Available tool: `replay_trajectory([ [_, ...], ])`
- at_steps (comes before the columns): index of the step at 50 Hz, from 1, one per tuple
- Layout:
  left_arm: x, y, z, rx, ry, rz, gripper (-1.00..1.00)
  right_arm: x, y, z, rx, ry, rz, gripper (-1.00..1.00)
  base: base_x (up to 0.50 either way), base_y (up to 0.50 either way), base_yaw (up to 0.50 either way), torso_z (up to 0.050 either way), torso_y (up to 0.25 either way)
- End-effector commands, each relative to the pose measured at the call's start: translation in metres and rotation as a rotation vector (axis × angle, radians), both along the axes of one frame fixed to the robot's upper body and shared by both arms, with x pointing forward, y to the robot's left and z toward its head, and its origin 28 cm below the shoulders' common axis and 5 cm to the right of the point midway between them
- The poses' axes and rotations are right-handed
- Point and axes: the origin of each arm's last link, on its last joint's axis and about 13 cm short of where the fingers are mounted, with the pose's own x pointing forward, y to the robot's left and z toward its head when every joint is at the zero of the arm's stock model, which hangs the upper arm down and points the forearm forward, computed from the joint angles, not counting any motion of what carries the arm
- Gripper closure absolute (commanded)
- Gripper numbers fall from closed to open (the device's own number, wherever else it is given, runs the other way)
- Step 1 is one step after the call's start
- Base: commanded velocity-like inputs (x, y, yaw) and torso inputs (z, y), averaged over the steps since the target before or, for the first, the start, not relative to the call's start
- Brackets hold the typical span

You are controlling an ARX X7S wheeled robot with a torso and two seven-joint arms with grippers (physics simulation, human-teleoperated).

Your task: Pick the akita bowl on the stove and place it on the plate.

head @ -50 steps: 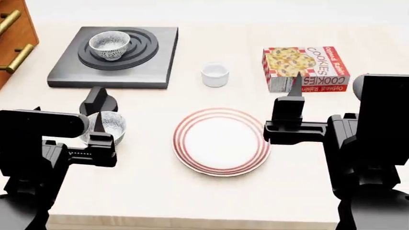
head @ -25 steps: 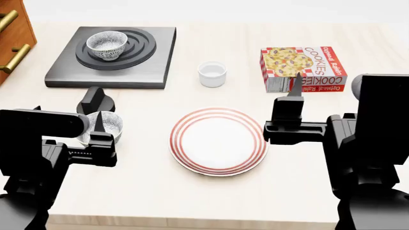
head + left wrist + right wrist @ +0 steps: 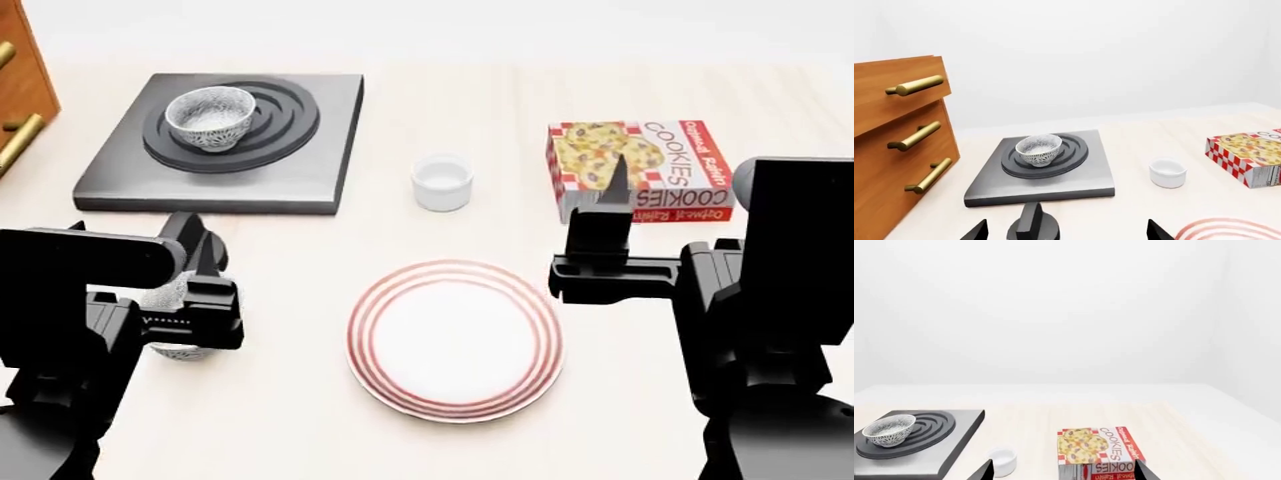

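- Nearest, the left hand (image 3: pixel 200 262) and right hand (image 3: pixel 610 215) are held level above the surface (image 3: pixel 294 420), fingers spread and nothing gripped, presumably parked ahead of the reach.
- The plate (image 3: pixel 455 338) is found between the hands, bare and ready as the destination.
- Farther off, the akita bowl (image 3: pixel 210 117) is seen upright on the stove (image 3: pixel 314 150), well ahead of the left hand, untouched.

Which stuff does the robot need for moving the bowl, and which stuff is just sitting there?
Needed for the job:
akita bowl, sitting on the stove
stove
plate

Just lying about:
second speckled bowl, half hidden behind the left arm
white cup
cookie box
wooden drawers
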Motion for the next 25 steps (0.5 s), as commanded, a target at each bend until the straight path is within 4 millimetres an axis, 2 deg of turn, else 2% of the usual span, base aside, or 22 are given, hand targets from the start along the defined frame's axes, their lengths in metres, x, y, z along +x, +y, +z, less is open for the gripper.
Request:
replay_trajectory([
  [1,-0.0005,-0.0005,0.0012,0.0,-0.002,-0.004,-1.0,-0.0002,0.0,-0.0005,0.001,0.0,0.002,-1.0,0.21,0.0,0.0,0.0,0.0],
  [25,-0.0008,0.0001,0.0021,-0.002,-0.003,-0.005,-1.0,0.0003,0.0002,-0.0002,-0.001,0.001,0.004,-1.0,0.21,0.0,0.0,0.0,0.0],
])
